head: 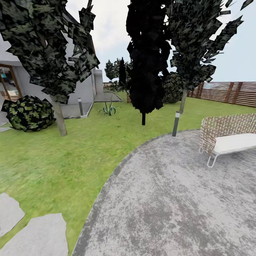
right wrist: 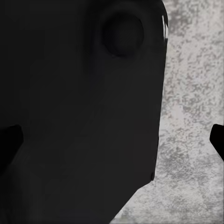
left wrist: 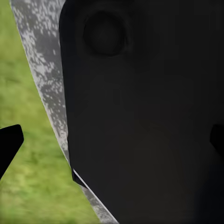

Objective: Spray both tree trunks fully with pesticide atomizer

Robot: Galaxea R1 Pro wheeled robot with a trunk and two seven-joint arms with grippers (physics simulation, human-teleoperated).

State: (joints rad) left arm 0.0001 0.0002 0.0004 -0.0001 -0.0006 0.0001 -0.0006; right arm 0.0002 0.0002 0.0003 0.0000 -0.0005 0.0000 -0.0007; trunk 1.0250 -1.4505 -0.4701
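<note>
No writing legible. Two trees with pale trunks point(head: 59, 119) point(head: 182, 101) stand at ten and one o'clock; both grippers' fingers point(left wrist: 9, 145) point(right wrist: 217, 138) spread, released.

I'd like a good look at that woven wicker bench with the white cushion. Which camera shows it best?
The head view: the woven wicker bench with the white cushion stands at the right on the grey paved patch. Both wrist views show dark robot bodywork and ground.
</note>
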